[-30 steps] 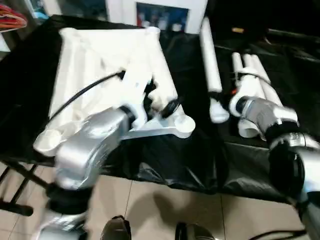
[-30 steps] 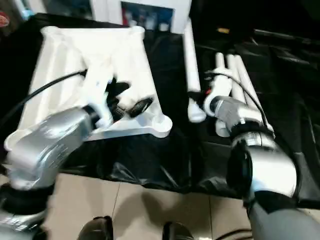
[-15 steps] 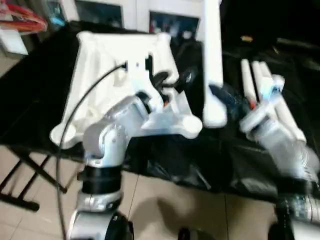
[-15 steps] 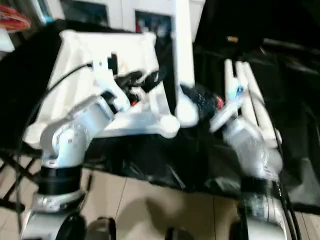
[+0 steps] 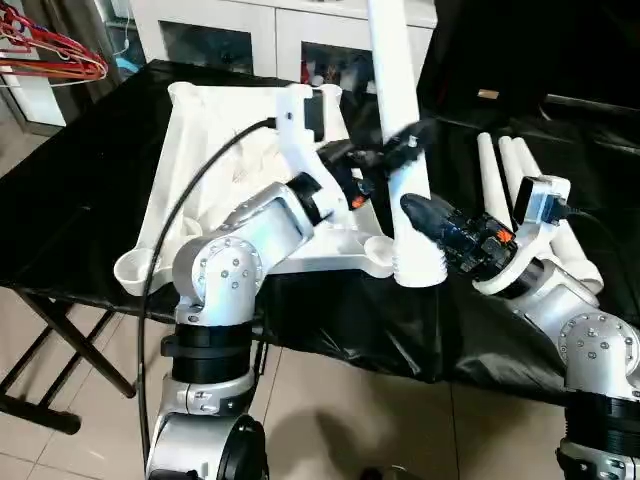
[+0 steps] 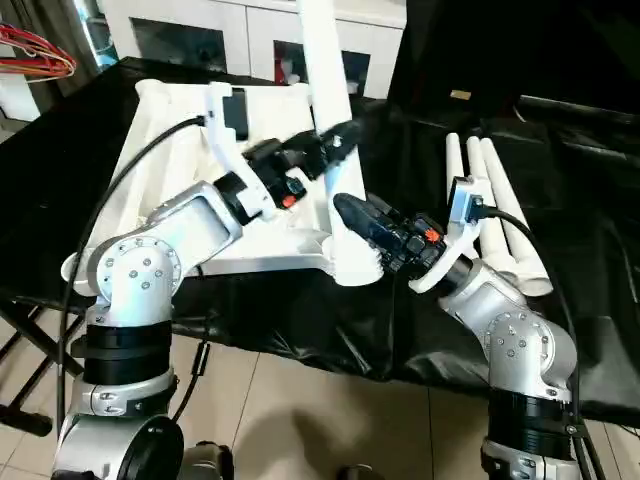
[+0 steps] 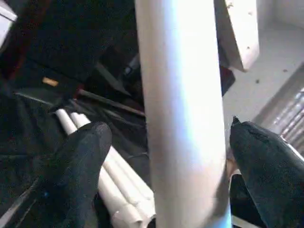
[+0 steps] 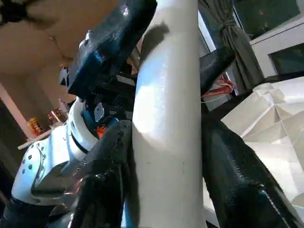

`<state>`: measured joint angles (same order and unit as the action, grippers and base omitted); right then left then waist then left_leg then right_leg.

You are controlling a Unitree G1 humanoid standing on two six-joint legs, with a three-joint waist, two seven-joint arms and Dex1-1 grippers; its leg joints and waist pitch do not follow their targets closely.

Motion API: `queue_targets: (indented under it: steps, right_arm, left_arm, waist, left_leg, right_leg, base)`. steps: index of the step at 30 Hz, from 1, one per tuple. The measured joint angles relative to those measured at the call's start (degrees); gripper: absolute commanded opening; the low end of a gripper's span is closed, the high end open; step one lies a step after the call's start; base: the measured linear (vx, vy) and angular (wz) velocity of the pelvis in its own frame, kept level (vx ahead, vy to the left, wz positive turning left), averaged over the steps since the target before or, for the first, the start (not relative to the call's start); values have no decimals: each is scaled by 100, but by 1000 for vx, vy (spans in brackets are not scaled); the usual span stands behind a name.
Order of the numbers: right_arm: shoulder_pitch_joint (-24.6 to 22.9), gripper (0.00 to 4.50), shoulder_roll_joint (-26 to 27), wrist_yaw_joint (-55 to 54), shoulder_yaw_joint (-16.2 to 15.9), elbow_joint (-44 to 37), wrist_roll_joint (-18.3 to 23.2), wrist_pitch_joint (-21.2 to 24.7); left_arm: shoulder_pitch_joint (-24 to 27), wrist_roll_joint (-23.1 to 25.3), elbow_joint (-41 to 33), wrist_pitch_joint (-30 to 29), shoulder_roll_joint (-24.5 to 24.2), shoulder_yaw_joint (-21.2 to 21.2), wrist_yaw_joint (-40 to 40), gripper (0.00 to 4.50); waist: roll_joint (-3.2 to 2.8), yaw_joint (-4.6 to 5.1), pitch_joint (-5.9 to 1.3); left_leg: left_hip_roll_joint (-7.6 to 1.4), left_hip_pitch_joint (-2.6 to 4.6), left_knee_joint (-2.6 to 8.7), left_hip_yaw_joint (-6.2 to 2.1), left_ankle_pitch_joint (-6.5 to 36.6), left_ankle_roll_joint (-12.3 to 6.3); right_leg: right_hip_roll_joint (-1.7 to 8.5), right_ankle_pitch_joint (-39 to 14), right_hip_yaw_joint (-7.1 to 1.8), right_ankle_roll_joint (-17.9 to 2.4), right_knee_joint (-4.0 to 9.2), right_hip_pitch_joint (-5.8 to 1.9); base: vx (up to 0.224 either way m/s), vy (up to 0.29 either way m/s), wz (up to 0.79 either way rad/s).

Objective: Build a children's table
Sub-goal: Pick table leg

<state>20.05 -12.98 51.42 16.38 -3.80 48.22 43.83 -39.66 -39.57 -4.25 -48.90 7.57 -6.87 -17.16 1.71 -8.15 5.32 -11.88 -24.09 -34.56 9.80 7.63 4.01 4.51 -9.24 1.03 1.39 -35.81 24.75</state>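
So our right gripper [image 5: 425, 225] is clamped on the thick end of one leg [image 5: 400, 140], held upright at centre frame. Our left gripper [image 5: 385, 158] has its fingers spread wide either side of that leg higher up, not yet closed on it. Left of them the top [image 5: 215, 150] lies underside up on the black table [image 5: 90, 170], and the sockets we can see look empty. Three more legs [image 5: 520, 185] lie at right. By our reckoning no leg is fitted; four remain.
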Motion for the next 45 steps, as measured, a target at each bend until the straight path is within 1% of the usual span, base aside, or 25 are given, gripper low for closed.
queue_targets:
  steps: [2, 3, 6, 9, 11, 12, 13, 16, 17, 20, 23, 26, 30, 36, 37, 38, 39, 40, 41, 42, 43, 44, 45]
  right_arm:
    - [-35, 188, -8, -28, 1, -28, 62, 23]
    - [-49, 188, -8, -42, -1, -29, 68, 54]
    - [-106, 188, -33, -79, -7, -34, 86, 57]
    - [-142, 188, -58, -156, -9, -37, 90, 61]
    - [-142, 188, -71, -171, -24, -38, 89, 61]
    - [-145, 188, -83, -174, -55, -43, 86, 61]
    - [-151, 188, -91, -176, -81, -43, 85, 61]
    - [-174, 188, -105, -172, -117, -65, 86, 60]
    - [-175, 188, -119, -166, -121, -67, 86, 60]
    - [-221, 188, -174, -160, -140, -121, 86, 60]
    - [-242, 188, -234, -155, -226, -192, 85, 60]
    - [-244, 188, -252, -148, -248, -205, 85, 58]
    - [-245, 187, -310, -144, -318, -205, 70, 45]
    - [-245, 186, -354, -152, -339, -205, 59, 14]
    - [-245, 242, -361, -154, -350, -205, 42, -30]
    - [-241, 242, -375, -161, -357, -205, 36, -50]
    - [-236, 256, -401, -168, -360, -206, 33, -57]
    - [-231, 256, -415, -214, -362, -207, 14, -55]
    - [-227, 276, -435, -269, -364, -210, -12, -49]
    - [-226, 276, -476, -314, -384, -225, -75, -51]
    - [-225, 297, -513, -363, -403, -247, -126, -56]
    - [-225, 297, -556, -414, -432, -280, -187, -66]
    - [-224, 308, -598, -486, -455, -294, -255, -77]
  left_arm:
    - [0, -123, 3, -61, 0, -30, -4, 450]
    - [0, -159, 4, -96, 0, -60, -4, 422]
    - [0, -290, 7, -215, -1, -130, 9, 412]
    - [0, -380, 10, -330, -4, -165, 33, 373]
    - [0, -416, 10, -350, -4, -161, 43, 364]
    - [0, -448, 10, -353, -12, -155, 40, 339]
    - [0, -452, 10, -352, -14, -144, 36, 339]
    - [0, -443, 21, -352, -46, -114, -2, 307]
    - [0, -441, 27, -352, -54, -112, -4, 307]
    - [0, -415, 35, -357, -104, -44, -21, 277]
    - [0, -346, 101, -364, -160, 79, -97, 264]
    - [0, -345, 144, -361, -162, 94, -115, 229]
    - [0, -353, 175, -359, -183, 112, -178, 201]
    - [-32, -354, 261, -327, -206, 120, -262, 193]
    - [-39, -354, 274, -303, -209, 120, -266, 193]
    - [-42, -331, 276, -253, -226, 141, -265, 193]
    - [-57, -295, 276, -201, -247, 189, -264, 193]
    - [-79, -246, 276, -181, -268, 235, -264, 193]
    - [-115, -172, 276, -142, -294, 277, -261, 193]
    - [-159, -45, 276, -46, -349, 335, -249, 193]
    - [-186, 49, 275, 27, -399, 376, -246, 193]
    - [-201, 127, 270, 80, -459, 418, -248, 193]
    - [-205, 218, 268, 134, -516, 461, -251, 193]
  waist:
    - [0, 1, -1]
    - [0, 3, -1]
    - [-6, 3, -5]
    - [-9, 3, -7]
    - [-9, 3, -7]
    - [-9, 3, -7]
    - [-10, 2, -7]
    - [-14, -2, -9]
    - [-21, -3, -13]
    - [-43, -6, -27]
    - [-86, -5, -53]
    - [-119, -5, -74]
    - [-135, -11, -83]
    - [-144, -10, -89]
    - [-145, -10, -90]
    - [-147, -10, -91]
    - [-148, -10, -91]
    - [-148, -9, -91]
    - [-148, -8, -92]
    - [-149, -6, -92]
    - [-148, -5, -92]
    - [-148, -7, -92]
    - [-145, 0, -93]
  left_leg:
    - [0, 0, 0, -2, 0, 0]
    - [1, -1, 0, -2, 0, 0]
    - [0, -3, 5, -5, 0, 0]
    - [0, -3, 6, -6, 0, 0]
    - [0, -2, 6, -5, 0, 0]
    - [0, -2, 6, -4, 0, 0]
    - [0, -1, 6, -4, 0, 0]
    - [2, -1, 5, 0, 0, 0]
    - [2, -1, 6, 0, 0, 0]
    - [1, -1, 6, 0, 0, 0]
    - [3, -1, 6, 3, 0, 0]
    - [3, 0, 6, 9, 0, 0]
    - [-1, 1, 9, 3, 0, 0]
    - [1, 2, 8, 3, 0, 0]
    - [1, 2, 8, 2, 0, 0]
    - [1, 2, 8, 1, 0, 0]
    - [0, 2, 9, -1, 0, 0]
    - [0, 2, 8, -1, 0, 0]
    - [0, 2, 9, -2, 0, 0]
    - [0, 2, 9, -3, 0, 0]
    - [0, 3, 9, -3, 0, 0]
    - [0, 3, 9, -4, 0, 0]
    - [0, 4, 9, -2, 0, 0]
  right_leg:
    - [0, 0, 2, 0, 11, 0]
    - [0, 0, 2, 0, 17, 0]
    - [0, 2, 9, 2, 51, -6]
    - [2, 3, 11, 1, 77, -14]
    - [6, 4, 8, 1, 79, -16]
    - [9, 8, 8, 0, 79, -18]
    - [11, 11, 8, 4, 80, -20]
    - [25, 54, 10, 41, 79, -25]
    - [26, 55, 13, 41, 79, -26]
    - [33, 56, 25, 42, 78, -33]
    - [46, 57, 42, 42, 79, -40]
    - [77, 57, 97, 42, 78, -55]
    - [77, 54, 123, 46, 81, -70]
    - [82, 51, 125, 50, 83, -78]
    - [82, 51, 126, 51, 83, -78]
    - [83, 51, 127, 51, 83, -79]
    - [83, 51, 128, 51, 83, -80]
    - [82, 51, 128, 51, 83, -81]
    - [82, 51, 129, 51, 83, -80]
    - [83, 51, 129, 52, 82, -80]
    - [82, 51, 131, 53, 83, -81]
    - [82, 51, 131, 53, 82, -81]
    - [82, 51, 130, 54, 82, -81]
  base:
    - [0, 0, 0]
    - [0, 0, 0]
    - [0, 0, 0]
    - [0, 0, 0]
    - [0, 0, 0]
    - [0, 0, 0]
    - [0, 0, 0]
    - [0, 0, 0]
    - [0, 0, 0]
    - [0, 0, 0]
    - [0, 0, 0]
    - [0, 0, 0]
    - [0, 0, 0]
    - [0, 0, 0]
    - [0, 0, 0]
    - [0, 0, 0]
    - [0, 0, 0]
    - [0, 0, 0]
    - [0, 0, 0]
    - [0, 0, 0]
    - [0, 0, 0]
    - [0, 0, 0]
    - [0, 0, 0]
